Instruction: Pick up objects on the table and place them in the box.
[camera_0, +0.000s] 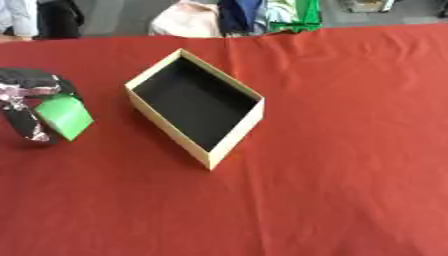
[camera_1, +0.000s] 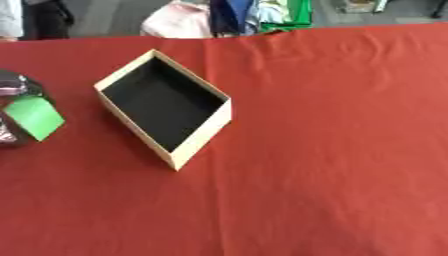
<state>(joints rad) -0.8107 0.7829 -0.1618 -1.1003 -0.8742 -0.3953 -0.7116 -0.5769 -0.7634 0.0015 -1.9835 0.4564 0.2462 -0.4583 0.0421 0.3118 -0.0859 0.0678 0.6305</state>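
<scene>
We see our left hand (camera_0: 31, 102) at the table's (camera_0: 350, 150) left edge, fingers curled round a green block (camera_0: 65, 117), just beside the open box (camera_0: 196, 105); our right hand stays unseen.

Head stereo pair, looking down at table (camera_0: 350, 150); both share box (camera_0: 236, 135), mid-range.

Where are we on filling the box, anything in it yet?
Nothing looks placed yet: the box shows only its dark bottom. In hand: the left hand, left of the box, has its fingers round a green block, which sits outside the box. Left to do: carry the block over the box's rim and let it go inside. The right hand is out of view, and no other loose item shows on the red cloth.
</scene>
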